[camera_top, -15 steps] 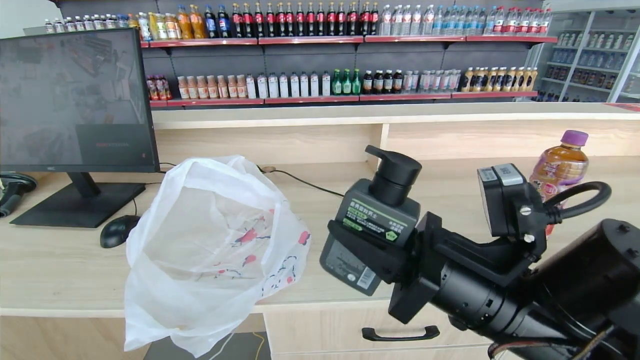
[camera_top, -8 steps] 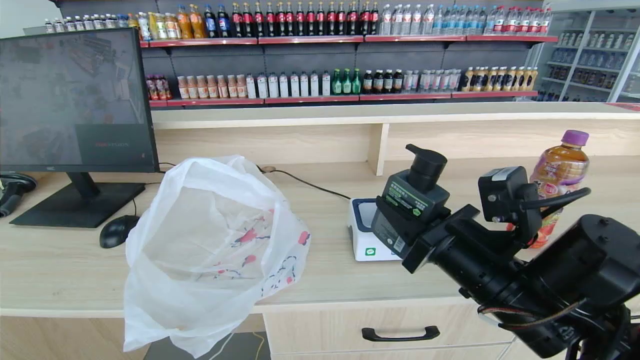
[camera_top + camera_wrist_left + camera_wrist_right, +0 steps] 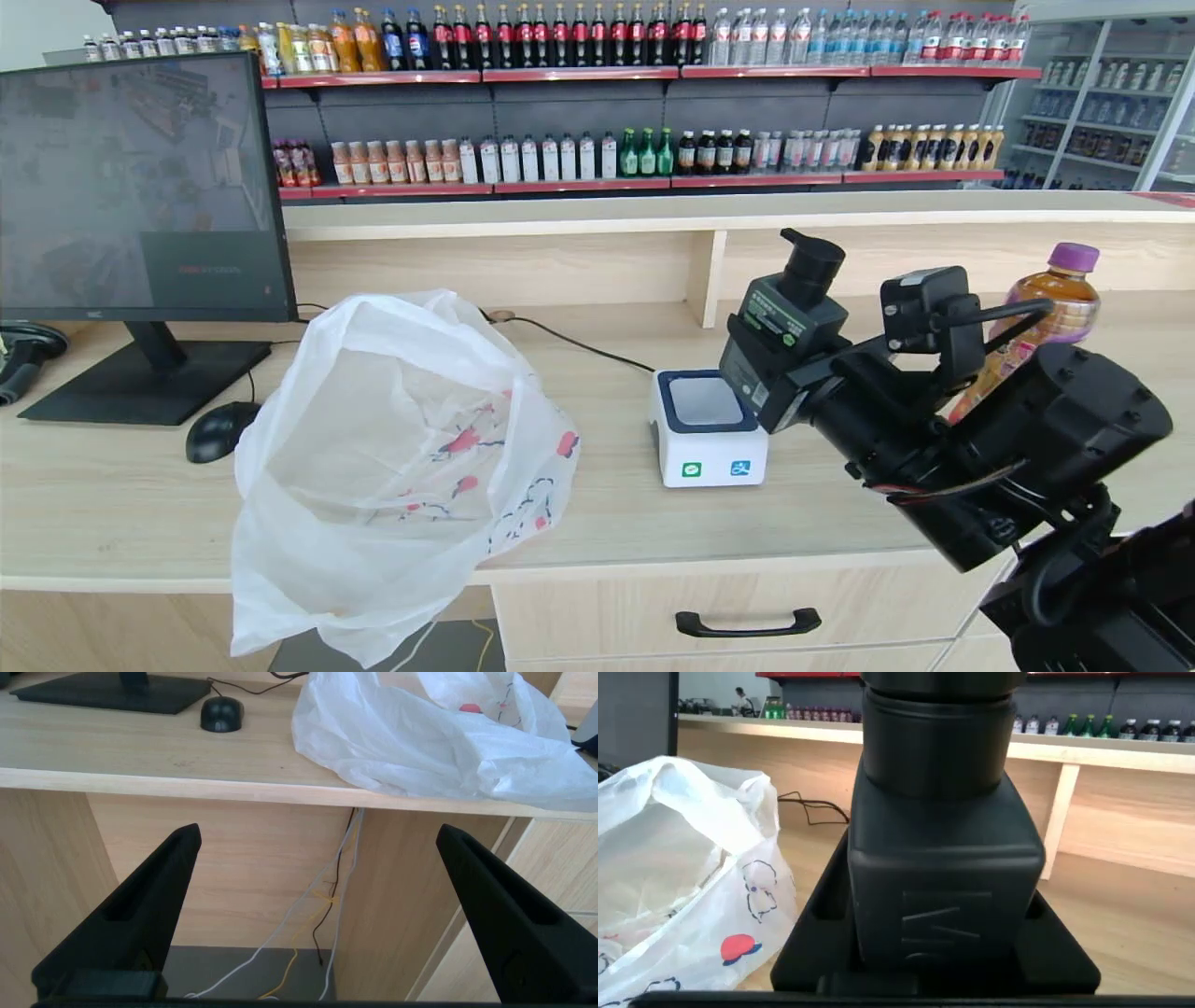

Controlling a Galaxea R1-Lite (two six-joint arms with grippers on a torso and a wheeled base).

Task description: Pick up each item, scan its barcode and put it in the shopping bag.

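Head view: the right gripper holds a pump bottle in the air, above and just behind the scanner on the counter. The pump bottle is dark grey and square-bodied, with a black pump head and a green-edged label, and it tilts with the pump head up and to the right. A white shopping bag of thin plastic stands on the counter's front edge, mouth open upward, well apart from the pump bottle. Red and dark printed marks show through its wall, and what lies inside cannot be told. An orange drink bottle with a purple cap stands behind the arm. A monitor and a mouse sit beyond the shopping bag.

Left wrist view: the left gripper hangs below the counter edge with its fingers spread wide and nothing between them. The shopping bag drapes over that edge, near the mouse.

Right wrist view: the pump bottle stands upright between the fingers, which press on both sides of its lower body. The shopping bag lies to one side, apart from it.
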